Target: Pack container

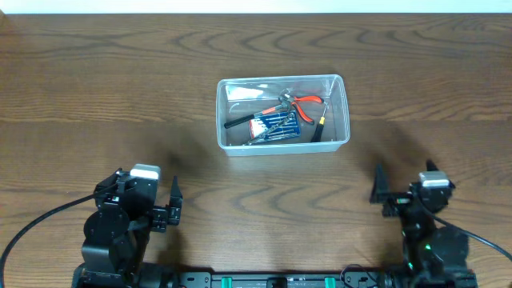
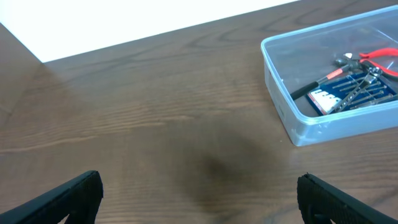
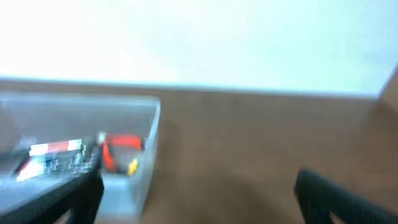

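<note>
The clear plastic container (image 1: 340, 112) stands on the wooden table at the middle back. It holds red-handled pliers (image 1: 306, 102), a blue bit set (image 1: 276, 124), a black-handled tool and a yellow-tipped tool. The container also shows at the upper right of the left wrist view (image 2: 280, 93) and at the left of the blurred right wrist view (image 3: 146, 162). My left gripper (image 1: 174, 204) is open and empty at the front left. My right gripper (image 1: 378, 186) is open and empty at the front right. Both are well short of the container.
The brown wooden table (image 1: 96, 96) spreads all around the container. Its far edge meets a white surface (image 2: 155, 18) at the back. Black cables trail from both grippers towards the left and right edges.
</note>
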